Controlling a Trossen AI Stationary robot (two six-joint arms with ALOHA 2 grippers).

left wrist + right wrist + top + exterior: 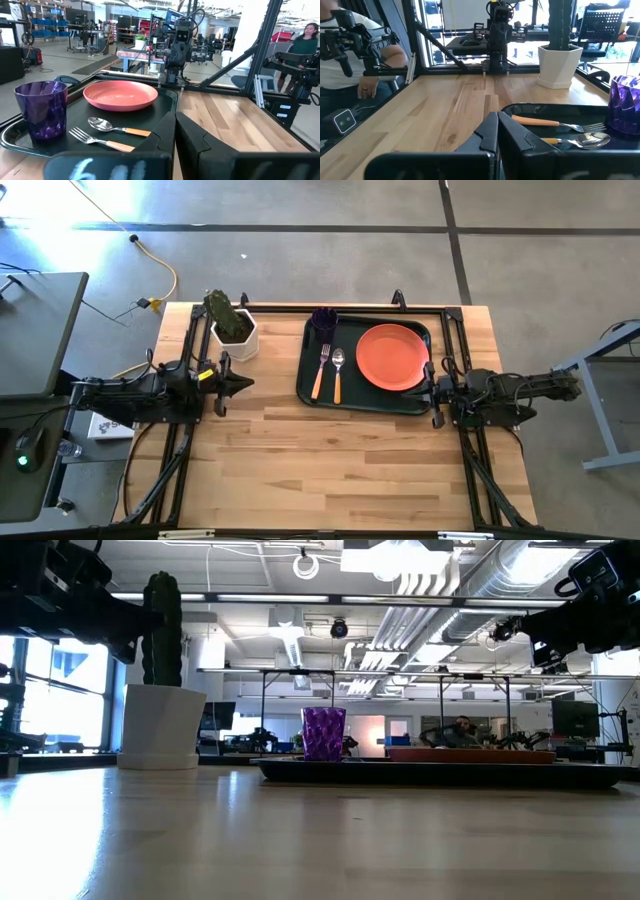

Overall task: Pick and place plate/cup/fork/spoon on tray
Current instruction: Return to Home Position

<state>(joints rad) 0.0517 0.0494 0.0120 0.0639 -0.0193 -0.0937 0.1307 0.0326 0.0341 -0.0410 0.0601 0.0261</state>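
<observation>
The dark green tray (368, 396) sits on the wooden bench (340, 470) toward its far right part, and everything for the meal is already on it. The orange-red plate (392, 357) lies flat in the tray's right half, close to the right rim. The purple cup (324, 320) stands upright in the far left corner of the tray. Just in front of the cup, the fork (322, 370) and the spoon (338, 374) lie side by side, nearly parallel, the fork on the left and the spoon between it and the plate; both have their metal ends toward the cup and their orange handles pointing to the near rim.

The left claw (243, 383) hovers over the bench, well apart from the tray's left edge, pointing toward it. Its fingers are clenched together with nothing between them. The right claw (428, 392) hovers above the tray's right rim, just beside the plate, pointing left across the bench; its fingers too are pressed together and hold nothing.

A white pot with a green cactus (232, 328) stands on the bench to the left of the tray, just behind the left claw. Beyond the bench, a person in a white shirt (370, 55) shows at one side of the room.
</observation>
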